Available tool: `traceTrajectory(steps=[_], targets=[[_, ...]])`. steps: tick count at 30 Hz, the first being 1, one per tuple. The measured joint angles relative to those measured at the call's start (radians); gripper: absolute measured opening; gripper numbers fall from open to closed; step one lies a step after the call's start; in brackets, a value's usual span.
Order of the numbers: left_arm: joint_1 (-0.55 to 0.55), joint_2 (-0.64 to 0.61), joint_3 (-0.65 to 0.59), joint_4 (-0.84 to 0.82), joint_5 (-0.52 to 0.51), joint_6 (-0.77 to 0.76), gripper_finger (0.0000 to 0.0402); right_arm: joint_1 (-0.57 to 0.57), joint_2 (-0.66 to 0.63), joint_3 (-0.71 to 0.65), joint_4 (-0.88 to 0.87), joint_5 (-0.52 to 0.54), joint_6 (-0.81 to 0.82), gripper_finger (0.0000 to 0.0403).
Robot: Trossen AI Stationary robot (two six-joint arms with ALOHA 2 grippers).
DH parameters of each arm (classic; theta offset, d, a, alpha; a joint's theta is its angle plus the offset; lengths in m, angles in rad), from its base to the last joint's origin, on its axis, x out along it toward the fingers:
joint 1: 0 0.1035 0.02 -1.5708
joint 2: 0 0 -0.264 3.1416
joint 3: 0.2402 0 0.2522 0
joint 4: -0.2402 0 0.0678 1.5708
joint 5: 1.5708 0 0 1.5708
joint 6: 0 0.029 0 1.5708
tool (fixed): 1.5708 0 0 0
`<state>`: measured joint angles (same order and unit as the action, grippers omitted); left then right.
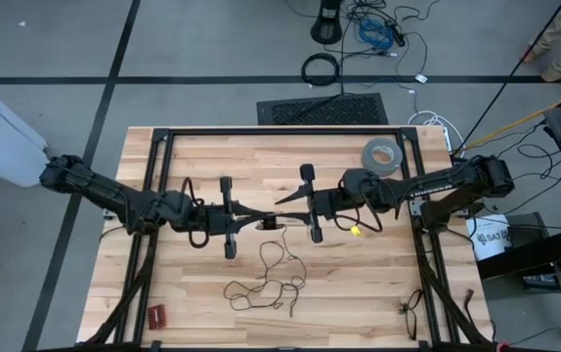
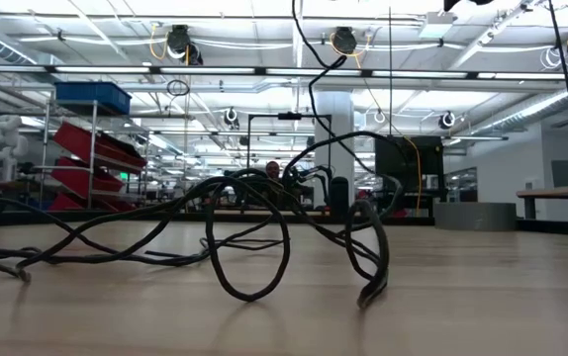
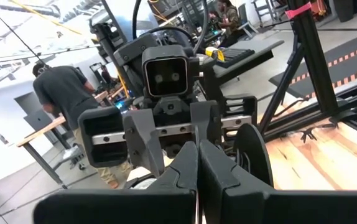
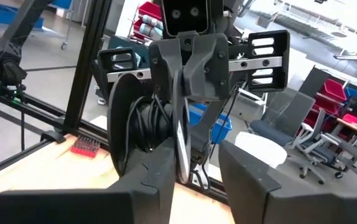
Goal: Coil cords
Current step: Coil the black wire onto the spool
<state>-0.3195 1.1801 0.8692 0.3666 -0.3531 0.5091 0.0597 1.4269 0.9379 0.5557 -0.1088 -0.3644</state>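
In the high view the two tools meet tip to tip at the centre of the desk; bare wood lies open toward the lower left and lower right edges. The left tool is closed; the right tool stands partly open around its tip, and I cannot tell what either holds. The cord lies loose at lower centre, running up toward the tools, and only the low view shows its loops rising off the wood.

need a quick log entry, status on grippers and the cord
Left gripper shut on cord, mid-table. Right gripper open, facing it close. Rest of cord loose on table below. Nothing in the way.
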Motion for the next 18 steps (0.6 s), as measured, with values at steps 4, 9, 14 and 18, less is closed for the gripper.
traceTrajectory(steps=[4,9,14,18], targets=[[0.000,0.000,0.000,0.000,0.000,0.002,0.0002,0.000,0.000,0.000,0.000,-0.028,-0.011,0.0070],[-0.001,0.000,0.000,0.000,0.000,0.001,0.0002,0.000,0.000,0.000,0.000,-0.032,-0.019,0.0007],[-0.001,0.000,0.000,-0.001,-0.002,-0.005,0.0011,0.000,-0.001,0.000,-0.005,-0.028,-0.022,0.0002],[-0.005,0.000,0.000,0.009,-0.050,-0.023,0.0042,-0.001,-0.001,0.001,-0.006,-0.020,-0.022,0.0001]])
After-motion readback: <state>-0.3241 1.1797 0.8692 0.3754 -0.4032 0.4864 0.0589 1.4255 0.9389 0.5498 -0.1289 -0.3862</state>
